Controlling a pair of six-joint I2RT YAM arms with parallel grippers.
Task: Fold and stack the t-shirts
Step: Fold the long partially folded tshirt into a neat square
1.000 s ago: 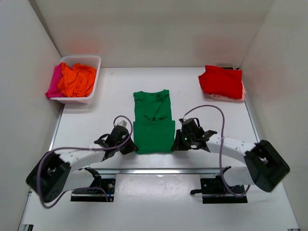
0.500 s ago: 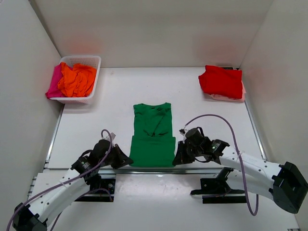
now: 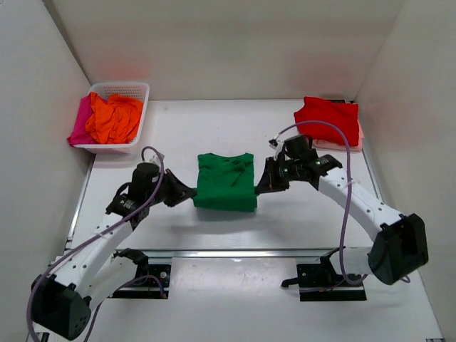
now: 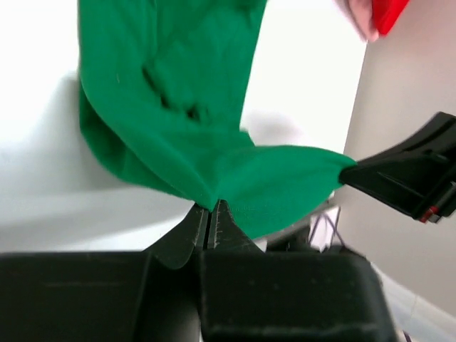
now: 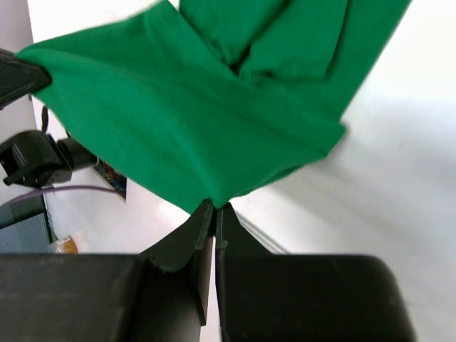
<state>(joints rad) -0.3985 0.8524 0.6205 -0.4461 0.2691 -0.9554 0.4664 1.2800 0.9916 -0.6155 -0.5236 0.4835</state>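
Hem corners of the green t-shirt [image 3: 225, 184] are sitting pinched in both closed jaws, left gripper [image 3: 187, 193] and right gripper [image 3: 262, 187] stretching that edge crosswise between them, the shirt's body lying just beyond on the table [image 3: 214, 128].

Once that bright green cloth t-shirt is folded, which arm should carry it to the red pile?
Probably right: the right gripper pinches a corner of the bright green t-shirt, and the folded red t-shirts lie just beyond it; the left gripper is farther off.
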